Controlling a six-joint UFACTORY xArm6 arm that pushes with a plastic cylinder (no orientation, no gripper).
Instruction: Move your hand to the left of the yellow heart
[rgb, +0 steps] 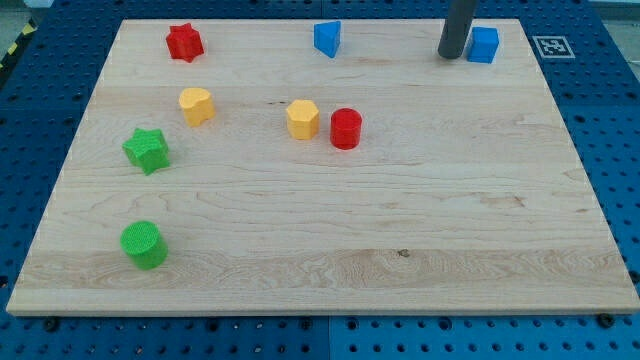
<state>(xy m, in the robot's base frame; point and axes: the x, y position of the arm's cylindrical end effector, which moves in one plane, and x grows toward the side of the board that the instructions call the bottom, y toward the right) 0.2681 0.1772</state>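
The yellow heart (196, 105) lies on the wooden board (330, 250) in its upper left part. My tip (452, 56) rests on the board near the view's top right, far to the right of the yellow heart. It stands just left of a blue cube (483, 44), close to it; I cannot tell if they touch.
A yellow hexagon (302, 118) and a red cylinder (346, 129) sit side by side near the middle. A blue wedge-shaped block (327, 38) and a red star (184, 42) lie along the top edge. A green star (147, 150) and a green cylinder (144, 245) lie at the left.
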